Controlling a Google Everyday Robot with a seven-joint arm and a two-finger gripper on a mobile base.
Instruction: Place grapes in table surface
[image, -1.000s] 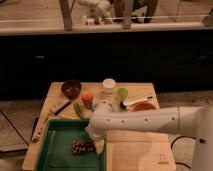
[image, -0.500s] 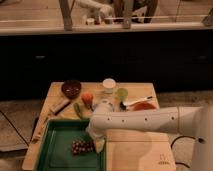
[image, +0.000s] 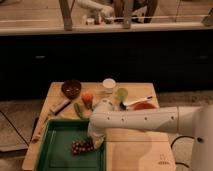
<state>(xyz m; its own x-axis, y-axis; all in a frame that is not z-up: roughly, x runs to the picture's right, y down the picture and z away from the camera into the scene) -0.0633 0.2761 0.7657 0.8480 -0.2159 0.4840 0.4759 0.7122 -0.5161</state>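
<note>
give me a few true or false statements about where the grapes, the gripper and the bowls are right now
1. The grapes lie inside the green tray. True.
2. The gripper hangs over the dark brown bowl. False: it is down at the tray, close beside the grapes.
3. The orange bowl sits in the tray. False: it stands on the table surface, on the far side of the arm.
4. The dark brown bowl stands near the far left corner of the table. True.
</note>
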